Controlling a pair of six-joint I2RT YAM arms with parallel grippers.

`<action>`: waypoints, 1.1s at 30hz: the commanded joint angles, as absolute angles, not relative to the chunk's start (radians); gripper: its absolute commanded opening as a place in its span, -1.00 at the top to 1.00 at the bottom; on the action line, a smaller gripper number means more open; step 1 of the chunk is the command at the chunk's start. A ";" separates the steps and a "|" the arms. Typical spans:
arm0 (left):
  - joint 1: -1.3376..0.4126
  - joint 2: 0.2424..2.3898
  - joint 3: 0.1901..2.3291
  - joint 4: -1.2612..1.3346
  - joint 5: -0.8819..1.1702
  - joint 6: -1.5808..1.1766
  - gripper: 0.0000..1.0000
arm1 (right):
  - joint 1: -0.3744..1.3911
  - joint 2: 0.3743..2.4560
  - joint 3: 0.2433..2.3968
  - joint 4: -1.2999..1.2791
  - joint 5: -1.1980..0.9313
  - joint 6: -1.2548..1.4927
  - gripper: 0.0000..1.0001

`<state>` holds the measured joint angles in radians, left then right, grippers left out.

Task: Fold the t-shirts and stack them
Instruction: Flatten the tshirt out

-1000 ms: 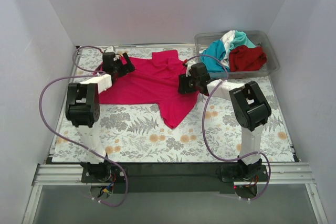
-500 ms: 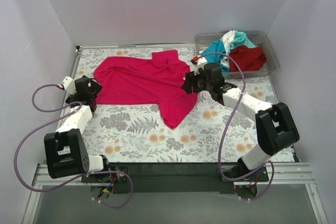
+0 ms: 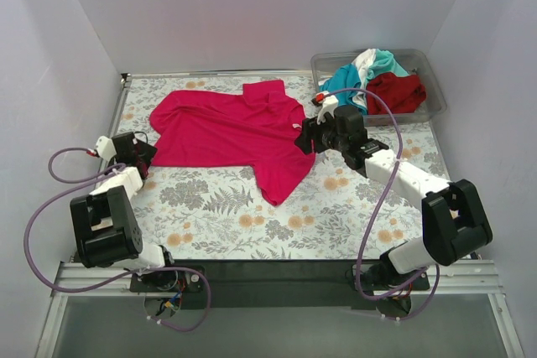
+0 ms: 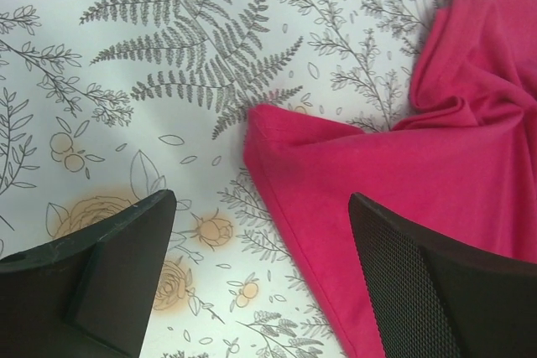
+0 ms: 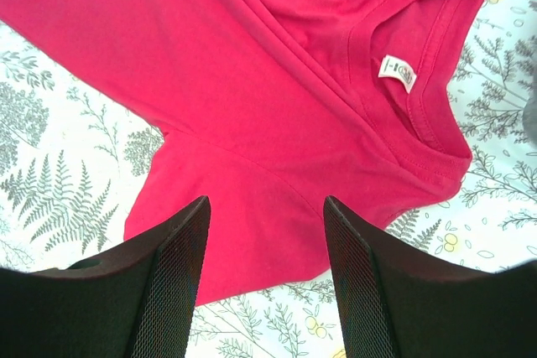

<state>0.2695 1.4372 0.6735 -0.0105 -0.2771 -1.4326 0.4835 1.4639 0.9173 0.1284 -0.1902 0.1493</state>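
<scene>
Left claw (image 4: pixel 260 203) is hanging released, jaws wide, gripping nothing, right above a hemmed corner on the left edge of the magenta t-shirt (image 3: pixel 226 127). Right claw (image 5: pixel 266 207) is also gaping and empty, hovering over the same shirt's right side, just beside its collar. The shirt is lying spread but rumpled on the floral worktop (image 3: pixel 218 207), with one flap trailing toward the arms. Beyond the shirt's right side, the teal t-shirt (image 3: pixel 342 90), white t-shirt (image 3: pixel 365 63) and dark red t-shirt (image 3: pixel 394 91) are sitting bunched in the clear plastic bin (image 3: pixel 432 111), not yet folded.

Risks, as I'm judging them: the left claw could be shoving the corner along instead of pinching it. The right claw could be catching two layers at the creases near the collar, so the fold comes out skewed.

Writing: a white neck tag (image 5: pixel 396 72) is showing inside the collar, with dark print too small to read.
</scene>
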 commanded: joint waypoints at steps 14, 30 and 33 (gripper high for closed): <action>0.368 1.575 0.670 0.144 -0.155 -1.425 -0.11 | 0.474 1.371 0.861 0.163 -0.181 0.143 -0.04; 0.367 1.605 0.669 0.183 -0.092 -1.407 1.00 | 0.474 1.388 0.848 0.163 -0.179 0.153 -0.05; 0.368 1.598 0.664 0.187 -0.077 -1.408 1.00 | 0.474 1.385 0.830 0.163 -0.181 0.158 -0.05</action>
<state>0.3637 1.6264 0.6758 0.1810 -0.1001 -1.4143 0.4778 1.4014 0.8520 0.1349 -0.1837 0.1535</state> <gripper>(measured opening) 0.021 0.522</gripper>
